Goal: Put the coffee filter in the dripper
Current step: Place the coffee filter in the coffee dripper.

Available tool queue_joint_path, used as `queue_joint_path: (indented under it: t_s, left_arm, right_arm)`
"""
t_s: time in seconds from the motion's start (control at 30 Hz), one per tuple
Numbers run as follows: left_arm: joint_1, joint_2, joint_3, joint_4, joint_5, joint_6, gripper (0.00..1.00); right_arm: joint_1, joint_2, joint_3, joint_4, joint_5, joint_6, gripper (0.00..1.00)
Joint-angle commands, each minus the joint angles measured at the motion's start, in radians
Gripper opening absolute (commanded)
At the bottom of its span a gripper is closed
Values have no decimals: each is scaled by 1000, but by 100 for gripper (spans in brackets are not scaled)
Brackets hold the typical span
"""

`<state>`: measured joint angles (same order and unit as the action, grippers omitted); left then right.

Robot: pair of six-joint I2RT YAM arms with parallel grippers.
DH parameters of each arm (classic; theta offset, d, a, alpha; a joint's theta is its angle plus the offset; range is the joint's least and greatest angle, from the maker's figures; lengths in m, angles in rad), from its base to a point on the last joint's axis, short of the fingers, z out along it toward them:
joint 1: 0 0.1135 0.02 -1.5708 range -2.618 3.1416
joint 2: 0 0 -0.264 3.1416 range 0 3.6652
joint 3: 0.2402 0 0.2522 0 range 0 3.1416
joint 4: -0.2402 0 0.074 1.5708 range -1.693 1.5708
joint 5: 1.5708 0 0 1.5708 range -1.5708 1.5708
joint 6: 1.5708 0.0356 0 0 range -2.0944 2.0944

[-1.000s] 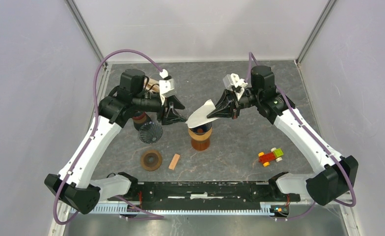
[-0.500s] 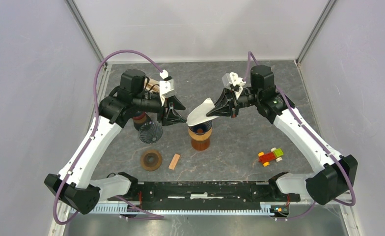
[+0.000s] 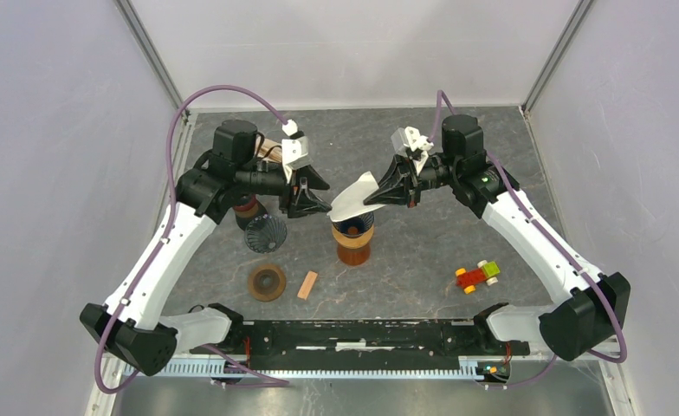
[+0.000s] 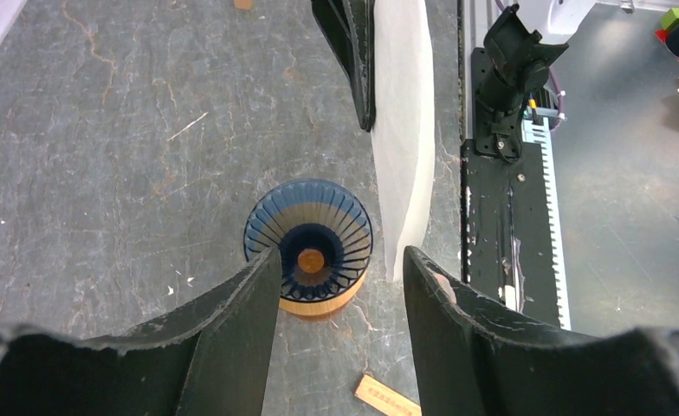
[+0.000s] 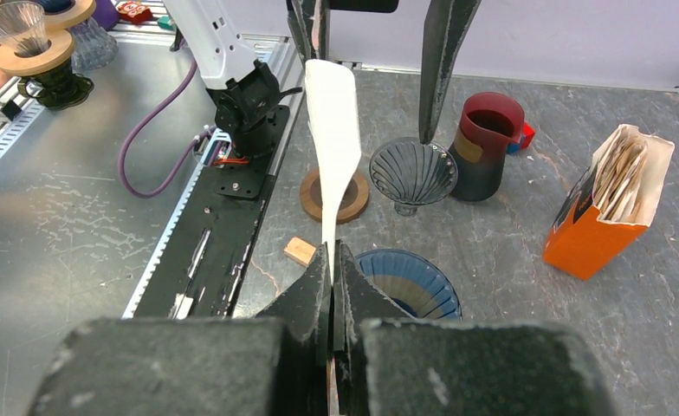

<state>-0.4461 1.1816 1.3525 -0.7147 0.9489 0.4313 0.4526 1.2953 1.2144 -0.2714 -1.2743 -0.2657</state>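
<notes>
The right jaws are pressed together on one end of the coffee filter [image 3: 353,198], holding it folded flat just above the dripper [image 3: 352,227]. Its long axis runs toward the left jaws, which stand spread with the filter's free end between them, close to one side, possibly touching. The dripper's mouth lies below the filter, between both arms.

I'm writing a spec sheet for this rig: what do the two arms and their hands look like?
Both the left arm and right arm have white links with black joints and bases. A purple cable runs along each. The left hand and right hand each have two black tapering fingers, with a white camera mount behind.
</notes>
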Motion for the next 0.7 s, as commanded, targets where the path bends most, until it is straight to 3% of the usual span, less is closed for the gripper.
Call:
queue_joint_path:
  t_s: [0.0, 0.27, 0.67]
  left_arm:
    - [-12, 19, 33, 75, 39, -47, 61]
    - [-27, 38, 36, 146, 68, -121, 60]
    - [-44, 71, -24, 365, 140, -323, 42]
  right_arm:
    - [3, -2, 4, 55, -2, 29, 0]
    - [4, 5, -4, 66, -4, 36, 0]
    - [6, 3, -22, 103, -15, 62, 0]
